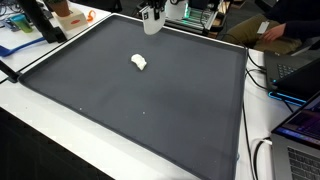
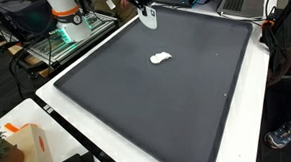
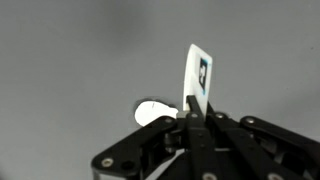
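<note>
My gripper (image 3: pixel 193 105) is shut on a thin white scraper (image 3: pixel 196 70) with a small blue and black mark, which stands upright out of the closed jaws. In both exterior views the gripper (image 1: pixel 150 14) (image 2: pixel 145 9) hangs above the far edge of the dark grey mat (image 1: pixel 150 110) (image 2: pixel 177 99), with the white scraper (image 1: pixel 151 24) (image 2: pixel 148 19) under it. A small white lump (image 1: pixel 139 62) (image 2: pixel 160 58) lies on the mat nearer the middle, apart from the gripper. In the wrist view the same lump (image 3: pixel 152 111) shows just left of the jaws, partly hidden by them.
The mat lies on a white table (image 1: pixel 60 110) (image 2: pixel 98 134). Laptops (image 1: pixel 300 140) and cables sit along one side, with a person (image 1: pixel 285 30) behind. The robot base (image 2: pixel 67 20) stands beyond the middle of another side, and a white-and-orange box (image 2: pixel 24 147) lies near the front edge.
</note>
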Available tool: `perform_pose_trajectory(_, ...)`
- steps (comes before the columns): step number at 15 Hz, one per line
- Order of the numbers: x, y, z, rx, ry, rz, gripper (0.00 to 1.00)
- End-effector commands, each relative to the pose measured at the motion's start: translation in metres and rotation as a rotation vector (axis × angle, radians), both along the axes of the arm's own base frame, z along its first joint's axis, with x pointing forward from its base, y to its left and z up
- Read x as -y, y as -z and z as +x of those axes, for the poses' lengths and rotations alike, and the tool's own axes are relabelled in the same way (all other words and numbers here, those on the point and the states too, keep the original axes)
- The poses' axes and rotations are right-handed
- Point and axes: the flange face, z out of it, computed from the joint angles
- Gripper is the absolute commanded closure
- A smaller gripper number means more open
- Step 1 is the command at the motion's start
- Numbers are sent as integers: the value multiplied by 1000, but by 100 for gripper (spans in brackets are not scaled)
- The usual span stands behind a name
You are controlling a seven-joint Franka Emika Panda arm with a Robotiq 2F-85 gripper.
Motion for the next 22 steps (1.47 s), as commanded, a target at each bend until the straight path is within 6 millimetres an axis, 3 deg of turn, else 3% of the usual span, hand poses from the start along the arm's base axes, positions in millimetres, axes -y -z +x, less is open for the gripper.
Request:
perform_pose_trajectory(1,-3,-4,-13,22,-27,-5,96)
perform_pose_trajectory(3,-4,-9,-29,43,-45,-10,96)
perform_pose_trajectory(8,-6,-10,-36,39,-73,-15,99)
perform_pose_trajectory(12,-15,-13,-69,-46,-224,54,99)
perform_pose_trajectory(16,-17,-22,-86,-140,-301,101,99)
perform_pose_trajectory(17,-14,-24,-87,-156,-311,105,71)
perform_pose_trajectory(19,-9,-28,-88,-165,-316,104,64)
perform_pose_trajectory(22,-1,-32,-88,-154,-313,114,41)
